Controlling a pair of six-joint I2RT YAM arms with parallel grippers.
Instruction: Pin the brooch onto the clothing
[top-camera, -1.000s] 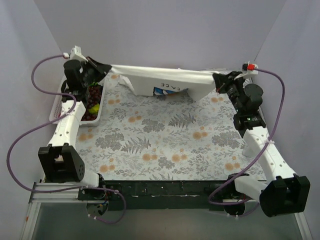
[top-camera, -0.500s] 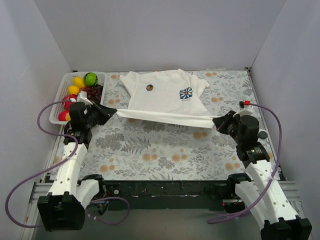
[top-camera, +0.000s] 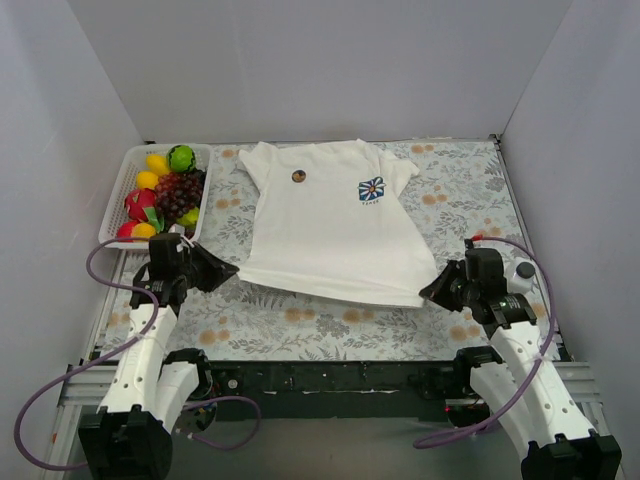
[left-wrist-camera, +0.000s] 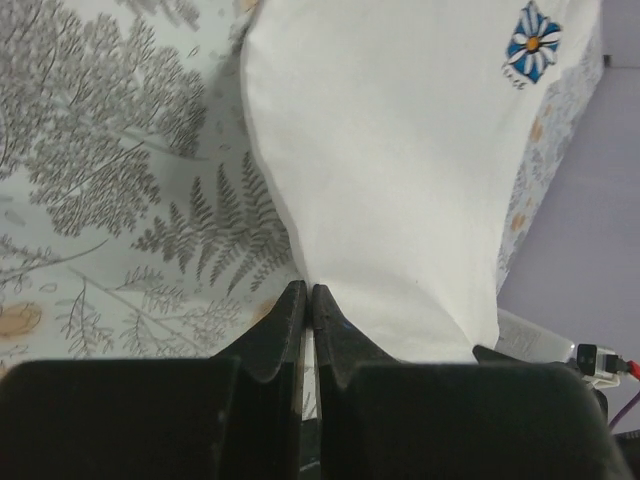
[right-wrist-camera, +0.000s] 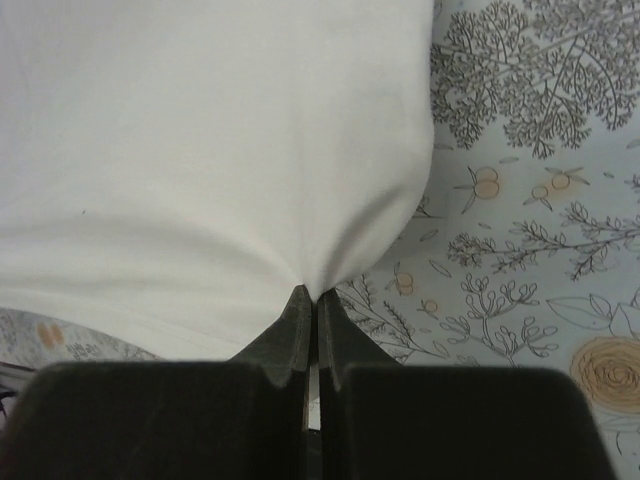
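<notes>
White fruit basket (top-camera: 113, 203) at floral cloth's (top-camera: 320, 318) corner.

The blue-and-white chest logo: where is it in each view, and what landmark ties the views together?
Top external: logo upper centre, on the chest of the T-shirt.
Left wrist: logo in the top right corner.
Right wrist: not in it.
Shared landmark: the T-shirt, its hem pinched by the left gripper and right gripper.

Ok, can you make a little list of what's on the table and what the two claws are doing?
clothing: white T-shirt, spread flat on the floral cloth
brooch: small brown brooch on the T-shirt's chest, beside the blue logo
left claw: left claw pinching one bottom corner of the T-shirt
right claw: right claw pinching the other bottom corner
basket: white basket of fruit, far left
</notes>
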